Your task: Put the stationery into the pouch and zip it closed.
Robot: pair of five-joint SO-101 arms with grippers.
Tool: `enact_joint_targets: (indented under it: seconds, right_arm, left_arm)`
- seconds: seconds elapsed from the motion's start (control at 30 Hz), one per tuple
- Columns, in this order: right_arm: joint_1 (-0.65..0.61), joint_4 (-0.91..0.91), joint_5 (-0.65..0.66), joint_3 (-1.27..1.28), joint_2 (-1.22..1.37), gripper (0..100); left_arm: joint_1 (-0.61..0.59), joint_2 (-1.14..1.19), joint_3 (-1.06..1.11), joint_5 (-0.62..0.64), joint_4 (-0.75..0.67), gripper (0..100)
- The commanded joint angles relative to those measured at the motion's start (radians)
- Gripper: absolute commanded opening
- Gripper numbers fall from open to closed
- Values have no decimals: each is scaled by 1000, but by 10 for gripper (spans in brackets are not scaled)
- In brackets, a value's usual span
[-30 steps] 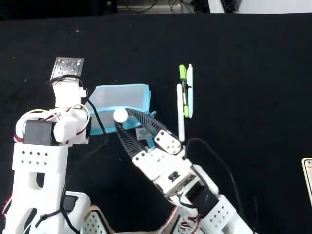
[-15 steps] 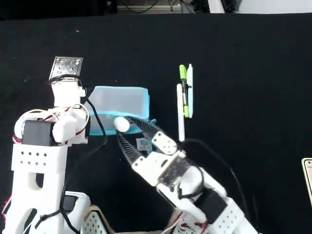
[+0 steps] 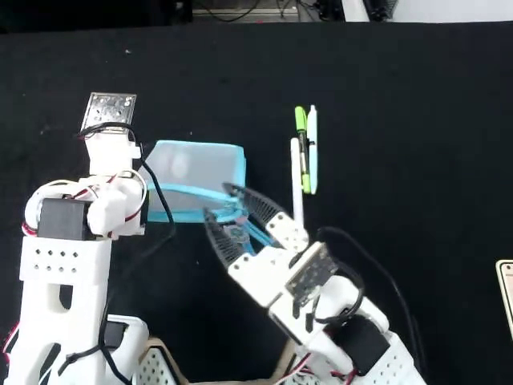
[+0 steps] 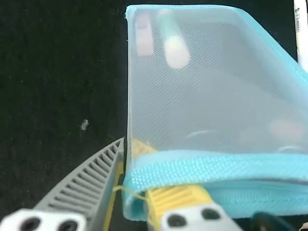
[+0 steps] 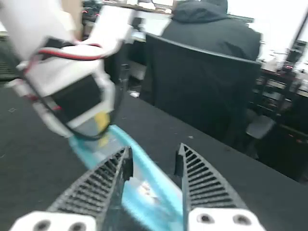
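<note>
The light blue mesh pouch (image 3: 196, 168) lies left of centre. My left gripper (image 3: 149, 210) is shut on its near left corner; in the left wrist view the grey and yellow fingers of this gripper (image 4: 129, 149) pinch the teal zipper hem of the pouch (image 4: 202, 96). Pale blurred shapes show through the mesh. My right gripper (image 3: 216, 201) is open, its jaws straddling the zipper edge near the right end, and a small pale tag (image 3: 236, 233) sits between them. The right wrist view shows this gripper (image 5: 154, 150) over the teal edge of the pouch (image 5: 144, 171). A green highlighter (image 3: 300, 136), a light blue pen (image 3: 313, 156) and a white pen (image 3: 297, 192) lie right of the pouch.
The left arm's white body (image 3: 72, 241) stands at the near left, close beside the pouch. A pale card (image 3: 506, 281) pokes in at the right edge. Black table stretches open to the far side and the right of the pens.
My right gripper has opened and turned at the pouch's zipper edge. The white round thing at its fingertip is gone from sight. The left arm has kept still.
</note>
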Motion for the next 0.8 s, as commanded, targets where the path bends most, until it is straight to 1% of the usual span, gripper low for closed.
enact_joint_targets:
  seconds: [0.0,0.1,0.23,0.4,0.53,0.57,0.63,0.7,0.77]
  right_arm:
    - [157,2,-57,-91,-67,141]
    - [288,-6,-157,-93,-62,143]
    - [431,-37,-236,-91,-61,144]
    - [514,-51,-279,-93,-25,145]
    - [548,-78,-285,-136,140,145]
    - [560,-78,-313,-159,199,145]
    - [620,-57,-410,-214,312,142]
    - [710,-28,-499,-252,403,142]
    - [804,-35,-569,-257,455,142]
  left_arm:
    - [2,-3,-5,-5,-12,30]
    - [4,-3,-5,-5,-12,30]
    - [2,-3,-5,-5,-12,30]
    - [2,-3,-5,-5,-12,30]
    - [2,-3,-4,-5,-12,30]
    - [2,-3,-4,-5,-12,30]
    - [2,-3,-4,-5,-12,30]
    - [2,-3,-4,-5,-12,30]
    - [2,-3,-4,-5,-12,30]
